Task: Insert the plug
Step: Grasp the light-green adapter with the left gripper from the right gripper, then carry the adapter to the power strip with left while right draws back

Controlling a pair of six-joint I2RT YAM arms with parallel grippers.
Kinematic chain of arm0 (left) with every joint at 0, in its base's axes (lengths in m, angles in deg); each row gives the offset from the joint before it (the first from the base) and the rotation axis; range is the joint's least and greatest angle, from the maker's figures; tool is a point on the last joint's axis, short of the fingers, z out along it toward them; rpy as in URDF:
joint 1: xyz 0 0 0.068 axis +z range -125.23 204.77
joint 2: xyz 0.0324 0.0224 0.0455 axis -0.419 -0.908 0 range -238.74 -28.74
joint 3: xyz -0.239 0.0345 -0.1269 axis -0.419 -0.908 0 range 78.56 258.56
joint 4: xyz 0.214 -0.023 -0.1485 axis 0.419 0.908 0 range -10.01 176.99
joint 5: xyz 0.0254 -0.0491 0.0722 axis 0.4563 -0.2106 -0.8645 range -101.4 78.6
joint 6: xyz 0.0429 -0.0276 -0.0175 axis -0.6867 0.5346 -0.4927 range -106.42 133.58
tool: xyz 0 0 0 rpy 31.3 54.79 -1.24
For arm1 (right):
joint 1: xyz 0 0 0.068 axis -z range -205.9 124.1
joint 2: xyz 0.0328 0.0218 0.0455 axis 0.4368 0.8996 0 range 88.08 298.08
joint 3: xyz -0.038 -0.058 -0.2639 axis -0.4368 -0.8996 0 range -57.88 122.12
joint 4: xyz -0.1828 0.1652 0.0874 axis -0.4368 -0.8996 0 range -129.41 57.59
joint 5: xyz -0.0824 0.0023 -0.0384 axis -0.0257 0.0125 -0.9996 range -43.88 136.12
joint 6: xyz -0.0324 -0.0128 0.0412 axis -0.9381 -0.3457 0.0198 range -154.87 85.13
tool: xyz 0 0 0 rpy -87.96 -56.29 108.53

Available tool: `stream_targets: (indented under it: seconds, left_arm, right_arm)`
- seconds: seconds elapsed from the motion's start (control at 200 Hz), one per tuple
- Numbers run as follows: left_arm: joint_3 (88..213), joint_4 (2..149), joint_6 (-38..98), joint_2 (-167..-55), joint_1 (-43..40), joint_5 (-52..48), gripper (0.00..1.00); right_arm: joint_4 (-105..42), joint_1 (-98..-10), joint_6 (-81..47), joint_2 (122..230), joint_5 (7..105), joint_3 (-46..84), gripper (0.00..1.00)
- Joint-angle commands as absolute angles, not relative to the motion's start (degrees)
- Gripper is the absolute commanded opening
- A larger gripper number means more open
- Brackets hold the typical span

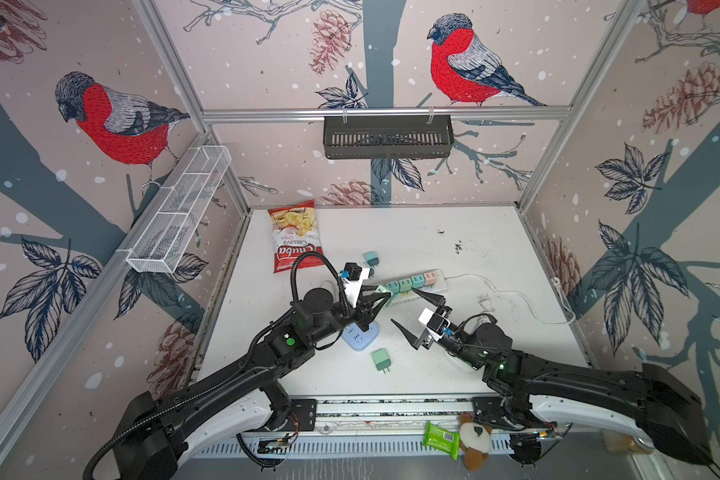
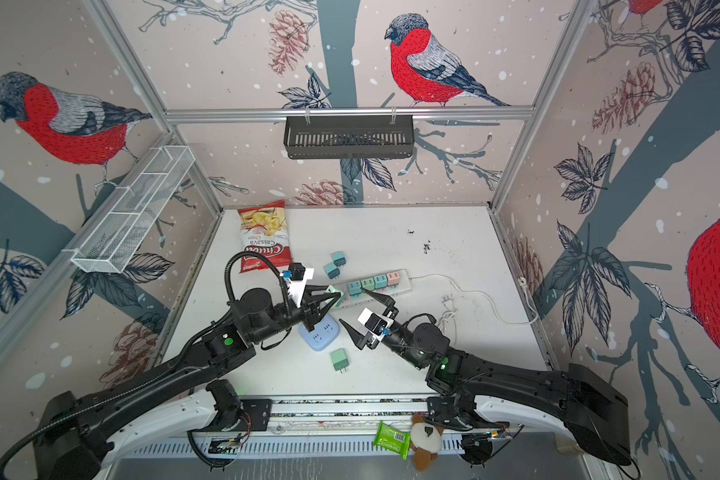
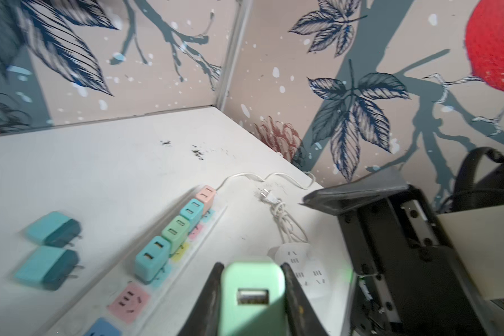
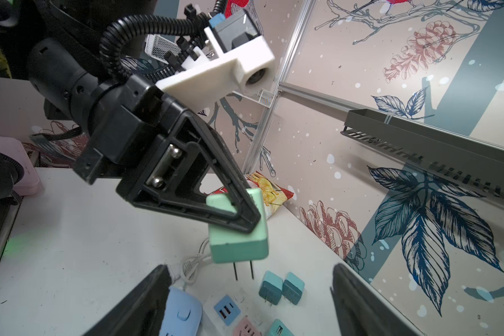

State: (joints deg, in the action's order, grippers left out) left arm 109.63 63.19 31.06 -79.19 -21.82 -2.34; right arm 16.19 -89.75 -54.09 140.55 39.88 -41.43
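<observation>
- Close to the front rail, a second mint-green charger (image 1: 381, 360) is lying flat on the white table (image 1: 474, 353). Just behind it, a light-blue rounded socket block (image 1: 360, 337) is partly covered by the left arm (image 1: 267, 361). Both are better left untouched.
- A little further, the left gripper (image 4: 246, 222) is clamped on the mint-green square plastic plug with two metal prongs (image 4: 239, 244). The plug is held in the air, prongs downward, above the near end of the long white power strip with pastel sockets (image 1: 442, 285).
- The right gripper (image 1: 403, 305) is seen with its jaws wide apart and empty, just beside the strip.
- It is judged that the plug should be lowered straight, with the prongs kept vertical and matched to the slots of a free socket. The strip looks light and may slide, so it could be steadied by the right gripper.
- Further along the strip, four chargers (image 3: 175, 229) are already seated, so only the near sockets are free.
- The prongs are shown only by the right wrist view. From the left wrist view only the USB face of the plug is seen, but the free pink socket (image 3: 128, 302) is clear there. In both top views the plug is mostly hidden by the left gripper itself.
- Farthest, two loose teal chargers (image 2: 337, 258) and a red-and-white bag of cassava chips (image 1: 294, 237) are lying well apart from the work.
</observation>
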Motion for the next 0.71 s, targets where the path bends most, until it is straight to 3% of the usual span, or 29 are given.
stream_targets:
  seconds: [0.0, 0.27, 0.57, 0.701]
  left_arm:
    - [107.5, 62.2, 27.5, -76.9, -17.8, -4.5, 0.0]
    - [103.1, 58.7, 22.6, -76.7, -4.9, -3.7, 0.0]
    - [106.6, 57.7, 15.0, -87.6, -4.1, -6.5, 0.0]
    - [105.6, 55.1, 4.0, -91.1, -4.5, 4.6, 0.0]
  right_arm:
    - [19.6, -88.8, -51.7, 139.8, 38.8, -41.9, 0.87]
    - [21.8, -79.0, -39.4, 136.4, 35.5, -45.4, 0.88]
    - [12.8, -63.0, -27.1, 130.8, 29.1, -49.4, 0.91]
    - [12.8, -53.1, -22.7, 129.8, 34.3, -52.4, 0.92]
